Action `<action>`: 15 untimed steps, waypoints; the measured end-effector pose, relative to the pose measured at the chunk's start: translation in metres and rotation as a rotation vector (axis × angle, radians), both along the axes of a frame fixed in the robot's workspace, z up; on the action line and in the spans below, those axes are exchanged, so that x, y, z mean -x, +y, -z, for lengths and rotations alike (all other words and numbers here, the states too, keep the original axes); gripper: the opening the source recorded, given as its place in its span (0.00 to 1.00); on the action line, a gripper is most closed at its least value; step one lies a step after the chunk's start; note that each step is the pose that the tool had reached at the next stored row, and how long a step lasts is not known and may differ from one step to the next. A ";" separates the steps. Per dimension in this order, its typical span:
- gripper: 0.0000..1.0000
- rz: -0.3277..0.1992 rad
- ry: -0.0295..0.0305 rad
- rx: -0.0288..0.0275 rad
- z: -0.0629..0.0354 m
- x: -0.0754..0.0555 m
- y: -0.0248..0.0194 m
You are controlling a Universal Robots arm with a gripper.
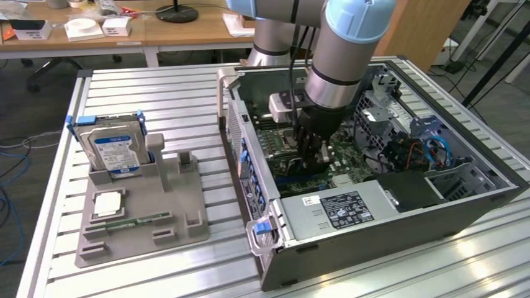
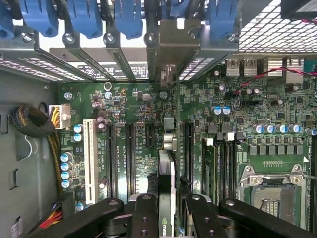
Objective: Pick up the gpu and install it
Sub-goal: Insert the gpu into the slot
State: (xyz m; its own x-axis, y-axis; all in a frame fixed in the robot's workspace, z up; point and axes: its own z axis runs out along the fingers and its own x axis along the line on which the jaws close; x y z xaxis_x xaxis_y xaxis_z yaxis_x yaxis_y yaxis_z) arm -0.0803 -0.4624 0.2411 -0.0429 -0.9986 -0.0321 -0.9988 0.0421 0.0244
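My gripper (image 1: pixel 309 160) is down inside the open computer case (image 1: pixel 463 205), just above the green motherboard (image 1: pixel 282 139). It is shut on the gpu (image 2: pixel 167 168), a thin dark card seen edge-on between the two black fingers (image 2: pixel 146 214). The card runs from my gripper (image 2: pixel 167 206) over the expansion slots toward the case's rear wall. Its silvery end bracket (image 2: pixel 172 47) stands against the row of rear slot openings. In the exterior view the fingers and arm hide most of the card.
A grey fixture (image 1: pixel 145 214) at the exterior view's left holds a hard drive (image 1: pixel 116 149), a small chip (image 1: pixel 108 203) and a green memory stick (image 1: pixel 128 220). Inside the case are the power supply (image 1: pixel 339 210), blue cables (image 1: pixel 435 152), a white slot (image 2: pixel 89 153) and the CPU socket (image 2: pixel 270 181).
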 end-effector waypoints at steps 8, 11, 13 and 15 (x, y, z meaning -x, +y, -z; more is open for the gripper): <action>0.26 0.000 -0.0001 -0.0008 0.0023 0.001 0.0001; 0.26 0.000 -0.0001 -0.0009 0.0024 0.001 0.0001; 0.26 0.000 -0.0001 -0.0008 0.0023 0.001 0.0001; 0.26 0.000 -0.0002 -0.0008 0.0023 0.001 0.0001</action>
